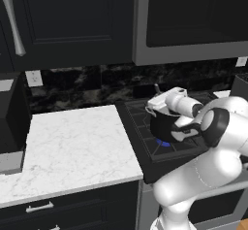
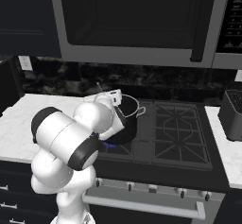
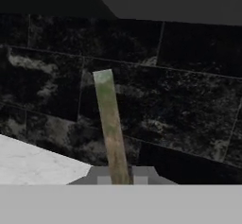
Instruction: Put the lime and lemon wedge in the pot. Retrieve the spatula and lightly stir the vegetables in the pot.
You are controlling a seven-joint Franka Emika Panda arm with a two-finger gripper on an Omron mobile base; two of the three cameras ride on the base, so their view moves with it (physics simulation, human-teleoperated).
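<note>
The arm is working over the pot [image 1: 163,125], which is sitting on the stove's front burner beside the marble bench [image 1: 68,146]. The end effector [image 3: 119,178] is clamped tight on the spatula [image 3: 111,124], whose shaft is running straight out from its tips. So retrieval looks done and stirring is probably underway; the pot's contents are hidden, so the fruit's placement is unconfirmed.
</note>
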